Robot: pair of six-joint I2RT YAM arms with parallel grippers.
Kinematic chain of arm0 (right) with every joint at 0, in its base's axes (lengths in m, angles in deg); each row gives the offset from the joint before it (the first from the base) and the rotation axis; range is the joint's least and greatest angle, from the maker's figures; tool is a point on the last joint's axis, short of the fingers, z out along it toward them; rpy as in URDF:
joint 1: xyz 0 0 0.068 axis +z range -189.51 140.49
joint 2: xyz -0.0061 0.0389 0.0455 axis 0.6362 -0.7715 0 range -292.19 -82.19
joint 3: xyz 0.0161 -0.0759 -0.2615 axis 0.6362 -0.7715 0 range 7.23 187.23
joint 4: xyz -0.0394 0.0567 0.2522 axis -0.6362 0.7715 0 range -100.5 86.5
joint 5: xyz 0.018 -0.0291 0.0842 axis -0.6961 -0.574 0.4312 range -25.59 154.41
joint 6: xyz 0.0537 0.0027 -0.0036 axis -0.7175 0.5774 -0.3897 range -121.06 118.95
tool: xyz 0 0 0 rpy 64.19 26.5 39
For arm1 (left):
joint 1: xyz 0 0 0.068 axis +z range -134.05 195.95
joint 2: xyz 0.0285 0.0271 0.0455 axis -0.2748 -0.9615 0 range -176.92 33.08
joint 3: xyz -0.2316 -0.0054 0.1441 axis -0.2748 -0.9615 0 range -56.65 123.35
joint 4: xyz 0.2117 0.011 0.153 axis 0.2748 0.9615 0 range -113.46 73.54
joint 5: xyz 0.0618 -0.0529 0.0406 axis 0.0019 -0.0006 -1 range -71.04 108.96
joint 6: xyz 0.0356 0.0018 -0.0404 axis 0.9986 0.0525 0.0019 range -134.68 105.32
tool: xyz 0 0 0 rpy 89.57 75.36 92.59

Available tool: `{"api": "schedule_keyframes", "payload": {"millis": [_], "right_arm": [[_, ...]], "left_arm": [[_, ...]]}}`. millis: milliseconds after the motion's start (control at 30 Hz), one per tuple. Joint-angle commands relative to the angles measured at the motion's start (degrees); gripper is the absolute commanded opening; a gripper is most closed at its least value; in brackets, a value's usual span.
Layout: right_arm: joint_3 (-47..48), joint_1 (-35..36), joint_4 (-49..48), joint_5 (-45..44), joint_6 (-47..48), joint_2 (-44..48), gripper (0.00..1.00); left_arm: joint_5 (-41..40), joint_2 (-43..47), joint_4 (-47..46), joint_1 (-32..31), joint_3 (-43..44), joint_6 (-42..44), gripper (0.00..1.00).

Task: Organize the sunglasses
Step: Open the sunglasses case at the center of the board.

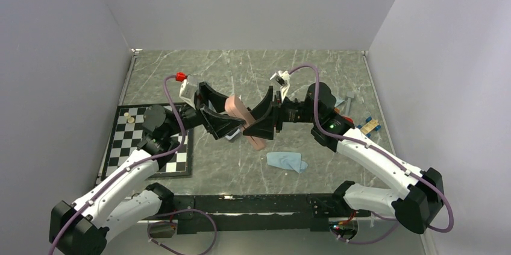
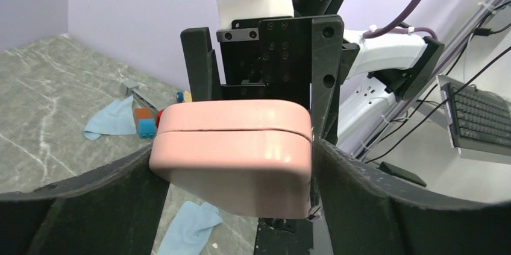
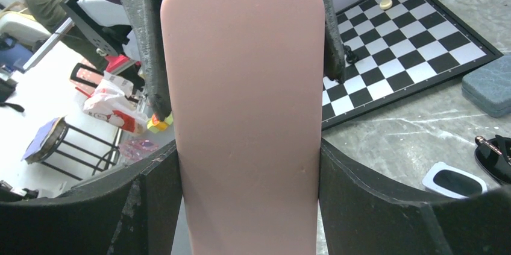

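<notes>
A pink case (image 1: pixel 236 108) hangs closed above the table's middle, held between both arms. My right gripper (image 1: pixel 253 120) is shut on it, with its fingers pressed on the long narrow sides (image 3: pixel 247 176). My left gripper (image 1: pixel 234 114) stands open around the case's other end (image 2: pixel 232 170), its fingers close beside the case. On the table, in the right wrist view, lie the white-framed sunglasses (image 3: pixel 454 181) and part of the black-framed sunglasses (image 3: pixel 495 156) at the frame's edge. From the top, the white-framed pair partly shows and the black-framed pair is hidden under the arms.
A chessboard (image 1: pixel 150 140) with a few pieces lies at the left. A slate-blue case (image 3: pixel 489 86) rests near it. One light blue cloth (image 1: pixel 286 161) lies in front of the middle, another (image 2: pixel 111 119) near coloured blocks (image 1: pixel 369 126) at the right.
</notes>
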State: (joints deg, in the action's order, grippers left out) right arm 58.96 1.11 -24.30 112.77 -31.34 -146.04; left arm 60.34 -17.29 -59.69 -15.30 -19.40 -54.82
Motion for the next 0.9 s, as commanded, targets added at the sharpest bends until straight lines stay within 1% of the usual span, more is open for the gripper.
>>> {"api": "schedule_keyframes", "payload": {"millis": [0,67,100,133,167,300,333,433,467,500,567,667,767,867], "right_arm": [[1.8,0.3,-3.6,-3.3,1.2,1.4,0.24],[1.8,0.3,-2.8,-5.5,1.5,2.2,0.24],[1.7,0.4,-2.7,-6.6,1.6,2.5,0.23],[1.6,0.3,-2.5,-8.0,1.5,2.7,0.22],[1.7,0.3,-2.0,-9.4,1.6,3.1,0.20],[2.9,0.3,2.0,-17.8,3.0,3.4,0.09],[3.4,0.3,3.0,-19.8,3.4,3.3,0.07],[5.3,0.3,7.1,-25.6,4.5,2.8,0.05],[5.5,0.3,7.9,-27.8,4.4,2.8,0.02],[5.6,0.3,8.5,-29.8,4.1,2.9,0.00],[6.1,0.3,10.1,-33.4,4.6,2.8,0.00],[6.9,0.3,12.9,-39.2,5.7,1.6,0.00],[8.1,0.4,15.9,-44.6,7.3,-0.4,0.00],[9.3,1.0,17.5,-46.6,9.6,-2.3,0.00]], "left_arm": [[1.2,0.1,-0.9,-0.6,2.6,0.6,0.79],[-1.1,0.7,3.4,-0.9,3.2,2.5,0.63],[-2.0,0.9,5.4,-1.0,3.5,3.4,0.51],[-3.1,1.2,7.1,-1.2,3.7,3.9,0.42],[-3.7,1.3,8.6,-1.5,3.8,4.3,0.35],[-6.1,1.3,14.8,-2.0,5.7,4.3,0.28],[-7.8,1.1,17.6,-2.1,6.7,4.6,0.24],[-15.0,0.6,27.6,-2.7,9.9,6.1,0.06],[-17.2,0.4,29.8,-2.9,10.4,5.9,0.02],[-18.8,0.2,31.8,-2.9,11.0,5.5,0.01],[-21.1,-0.4,35.5,-3.1,12.4,4.9,0.00],[-25.9,-1.8,43.8,-3.3,15.3,3.7,0.00],[-32.5,-4.0,51.7,-3.6,19.6,1.9,0.02],[-33.6,-5.7,54.8,-4.0,21.5,0.7,0.02]]}}
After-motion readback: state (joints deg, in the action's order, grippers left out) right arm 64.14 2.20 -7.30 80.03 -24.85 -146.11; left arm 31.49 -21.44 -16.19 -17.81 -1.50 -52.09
